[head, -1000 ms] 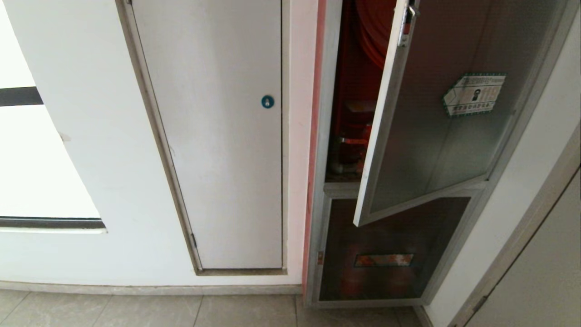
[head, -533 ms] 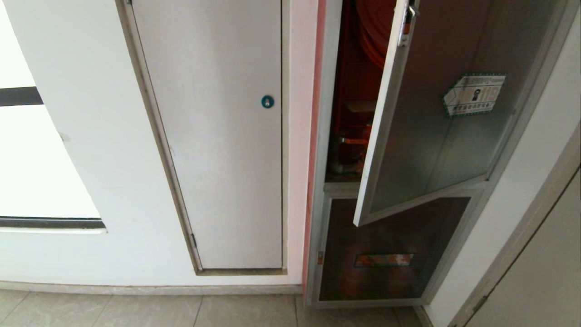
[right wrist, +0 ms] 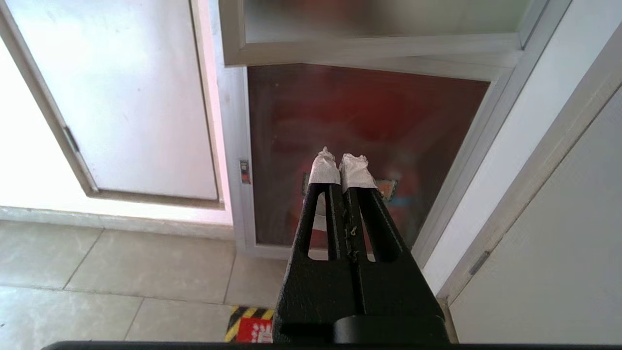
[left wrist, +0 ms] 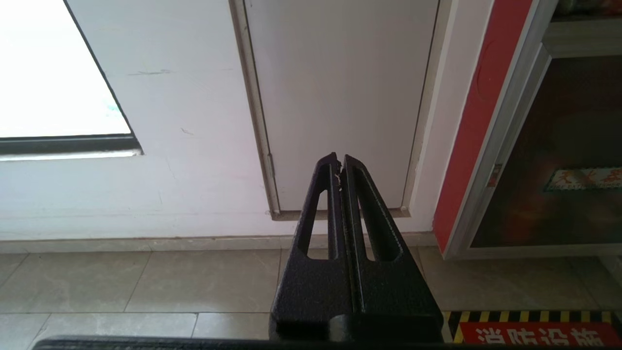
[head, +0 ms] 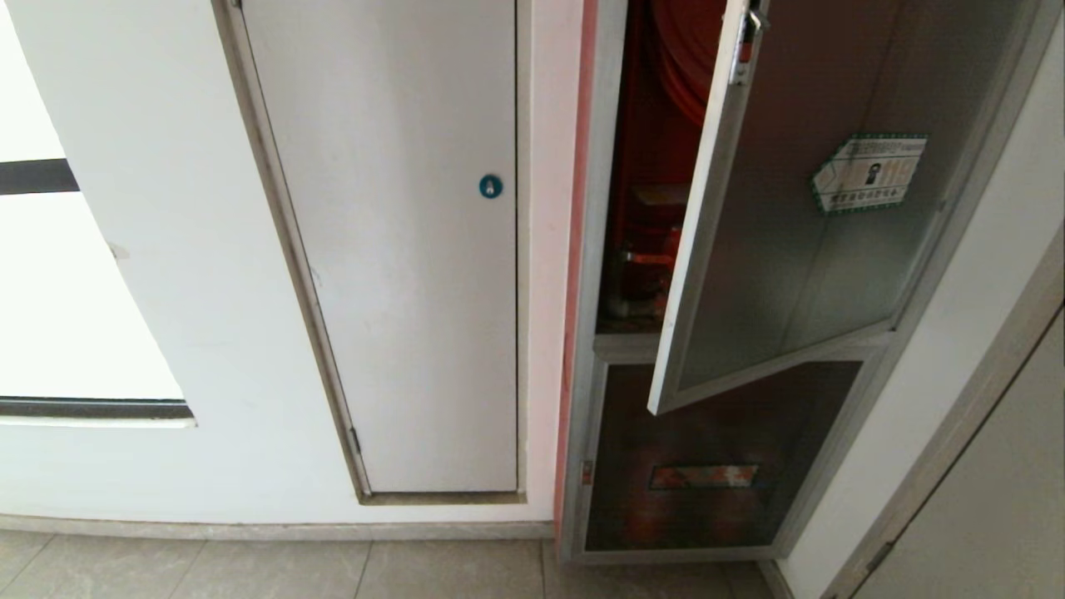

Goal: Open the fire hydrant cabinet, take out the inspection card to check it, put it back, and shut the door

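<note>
On door [head: 799, 241] — hexagonal sticker [head: 868, 173], writing unreadable.

The fire hydrant cabinet [head: 617, 249], aluminium-framed with a red interior, stands on the right with red fittings visible in its opening. Its door [head: 799, 216], a dark frosted-glass panel bearing a hexagonal green-bordered sticker, hangs ajar, hinged at the right, its left edge swung nearer.

Door [head: 790, 225] ajar before fire hydrant cabinet [head: 645, 208], right of wall closet [head: 399, 249]
</note>
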You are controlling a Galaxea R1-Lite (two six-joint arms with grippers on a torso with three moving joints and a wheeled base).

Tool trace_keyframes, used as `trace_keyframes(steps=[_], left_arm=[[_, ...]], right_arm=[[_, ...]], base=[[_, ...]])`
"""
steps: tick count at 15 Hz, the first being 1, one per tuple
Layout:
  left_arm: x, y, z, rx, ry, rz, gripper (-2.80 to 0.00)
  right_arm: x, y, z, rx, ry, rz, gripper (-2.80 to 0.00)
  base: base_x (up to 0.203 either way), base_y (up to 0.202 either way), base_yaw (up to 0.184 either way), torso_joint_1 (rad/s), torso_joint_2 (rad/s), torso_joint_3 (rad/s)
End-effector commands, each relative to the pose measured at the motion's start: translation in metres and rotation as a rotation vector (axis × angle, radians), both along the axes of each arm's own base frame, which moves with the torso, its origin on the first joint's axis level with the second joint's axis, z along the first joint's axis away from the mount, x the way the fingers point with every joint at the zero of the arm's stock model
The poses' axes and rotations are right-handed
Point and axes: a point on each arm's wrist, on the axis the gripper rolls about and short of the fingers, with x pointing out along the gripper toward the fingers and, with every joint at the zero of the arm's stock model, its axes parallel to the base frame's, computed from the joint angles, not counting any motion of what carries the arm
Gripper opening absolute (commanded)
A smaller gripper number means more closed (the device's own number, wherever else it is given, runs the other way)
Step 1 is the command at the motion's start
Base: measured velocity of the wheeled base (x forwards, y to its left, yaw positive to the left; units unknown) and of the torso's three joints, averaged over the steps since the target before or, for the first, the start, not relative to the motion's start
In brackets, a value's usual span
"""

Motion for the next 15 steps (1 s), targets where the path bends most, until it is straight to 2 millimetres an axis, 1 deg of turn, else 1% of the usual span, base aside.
trace_keyframes(steps=[1, 5, 7, 9, 12, 15], left_arm=[[0.0, 0.0, 0.0, 0.0, 0.001, 0.001, -2.8], [0.0, 0.0, 0.0, 0.0, 0.001, 0.0, -2.8], [0.0, 0.0, 0.0, 0.0, 0.001, 0.0, -2.8], [0.0, 0.0, 0.0, 0.0, 0.001, 0.0, -2.8], [0.0, 0.0, 0.0, 0.0, 0.001, 0.0, -2.8], [0.0, 0.0, 0.0, 0.0, 0.001, 0.0, -2.8]], right_arm=[[-0.003, 0.0, 0.008, -0.001, -0.024, 0.0, -2.8], [-0.012, 0.0, 0.028, -0.001, -0.042, 0.0, -2.8], [-0.011, 0.0, 0.04, -0.002, -0.022, 0.005, -2.8], [-0.005, 0.0, 0.055, 0.005, 0.014, 0.016, -2.8], [0.006, 0.001, 0.087, 0.046, 0.039, 0.039, -2.8], [0.029, 0.001, 0.115, 0.089, 0.063, 0.053, -2.8]], base=[[0.0, 0.0, 0.0, 0.0, 0.0, 0.0], [0.0, 0.0, 0.0, 0.0, 0.0, 0.0], [0.0, 0.0, 0.0, 0.0, 0.0, 0.0], [0.0, 0.0, 0.0, 0.0, 0.0, 0.0], [0.0, 0.0, 0.0, 0.0, 0.0, 0.0], [0.0, 0.0, 0.0, 0.0, 0.0, 0.0]])
